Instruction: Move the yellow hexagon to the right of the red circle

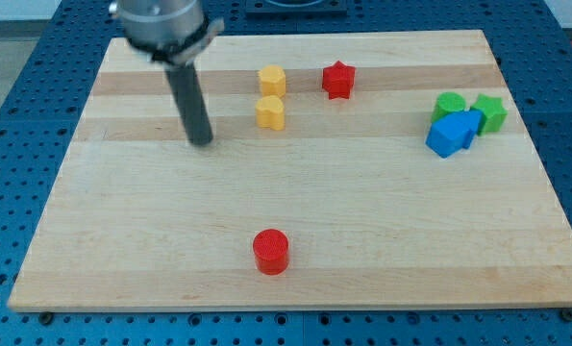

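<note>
The yellow hexagon [272,81] lies near the view's top, left of centre. A second yellow block [271,112], shape unclear, lies just below it. The red circle [271,252] lies near the view's bottom, in the middle. My tip [201,143] rests on the board to the left of the two yellow blocks, apart from them and well above the red circle.
A red star [338,79] lies to the right of the yellow hexagon. At the view's right stand two green blocks [448,104] [490,111] and two blue blocks [446,135] [467,123] in a cluster. The wooden board [122,250] ends at blue pegboard all round.
</note>
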Available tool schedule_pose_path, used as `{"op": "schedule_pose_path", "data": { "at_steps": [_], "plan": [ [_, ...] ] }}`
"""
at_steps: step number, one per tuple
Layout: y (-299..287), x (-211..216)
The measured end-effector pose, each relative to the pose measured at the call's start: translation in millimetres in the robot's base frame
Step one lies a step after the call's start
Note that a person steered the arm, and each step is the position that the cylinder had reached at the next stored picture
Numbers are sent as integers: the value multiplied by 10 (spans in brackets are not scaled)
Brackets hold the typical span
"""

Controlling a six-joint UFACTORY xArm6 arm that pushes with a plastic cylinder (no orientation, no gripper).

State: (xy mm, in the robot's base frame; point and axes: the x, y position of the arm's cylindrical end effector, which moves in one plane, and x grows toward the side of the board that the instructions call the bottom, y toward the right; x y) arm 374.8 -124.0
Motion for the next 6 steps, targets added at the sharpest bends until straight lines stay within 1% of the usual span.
{"op": "schedule_pose_path", "data": {
  "at_steps": [1, 2, 4, 5, 6],
  "plan": [
    [114, -800],
    [224, -1223],
    [756, -1255],
    [774, -1157],
    [774, -903]
  ]
}}
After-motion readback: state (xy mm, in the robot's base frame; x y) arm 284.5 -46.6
